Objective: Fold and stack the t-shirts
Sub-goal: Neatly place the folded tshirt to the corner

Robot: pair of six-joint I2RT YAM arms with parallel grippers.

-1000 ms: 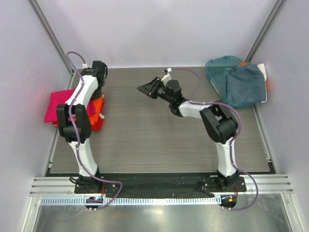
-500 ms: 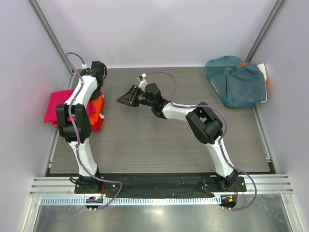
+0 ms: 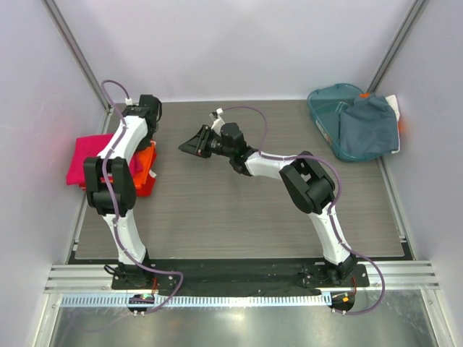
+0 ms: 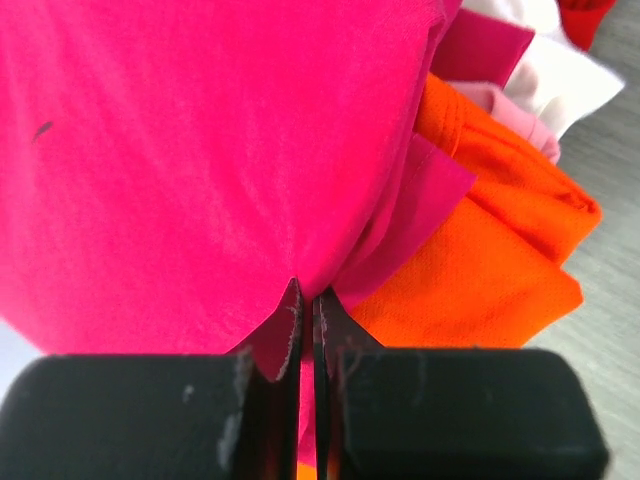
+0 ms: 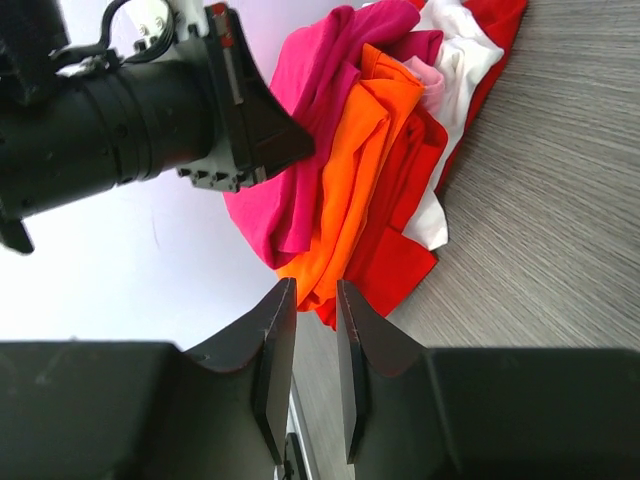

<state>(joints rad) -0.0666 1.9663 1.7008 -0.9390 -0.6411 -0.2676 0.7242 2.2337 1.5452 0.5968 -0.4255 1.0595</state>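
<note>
A magenta t-shirt (image 3: 79, 155) (image 4: 180, 150) lies on top of the pile at the table's left edge. Under it is a bright orange t-shirt (image 3: 148, 155) (image 4: 490, 270). My left gripper (image 4: 306, 295) (image 5: 300, 150) is shut on the magenta shirt's edge, and the cloth puckers at its tips. My right gripper (image 3: 187, 147) (image 5: 315, 290) hovers over the table right of the pile, pointing at it, slightly open with nothing between the fingers. A grey-blue t-shirt (image 3: 369, 126) lies heaped at the back right.
Red cloth (image 3: 141, 184) (image 5: 400, 250) and white cloth (image 5: 455, 60) lie under the orange shirt. The grey-blue shirt hangs over a teal basket (image 3: 325, 108) at the back right corner. Pale walls close in the left, back and right sides.
My right gripper has swung left across the table toward the pile. The left arm has stayed over the pile, hardly moving.
</note>
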